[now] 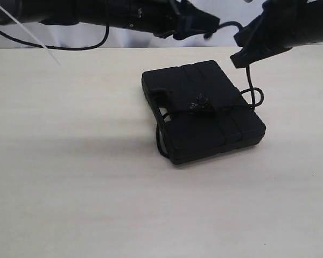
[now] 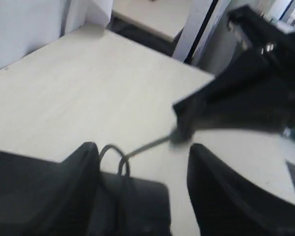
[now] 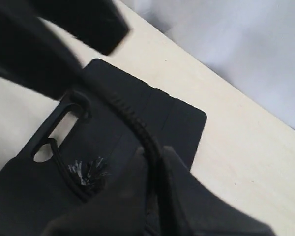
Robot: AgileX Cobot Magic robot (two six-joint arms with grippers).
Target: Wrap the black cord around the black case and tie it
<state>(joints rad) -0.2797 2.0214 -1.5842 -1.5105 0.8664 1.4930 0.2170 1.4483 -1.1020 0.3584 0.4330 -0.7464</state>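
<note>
The black cord (image 3: pixel 132 123) already circles the black case (image 1: pixel 199 131) below the right gripper (image 1: pixel 245 58), which clenches its free end taut, while the left gripper (image 2: pixel 142 157) beside it hangs released, so probably only the final tie remains.

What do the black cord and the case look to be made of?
The black cord: braided textile fibre, matte; woven ribbing shows, and a greyish tuft frays out. The black case: likely moulded hard plastic, matte; crisp edges and grooves; a rubbery coating is possible.
</note>
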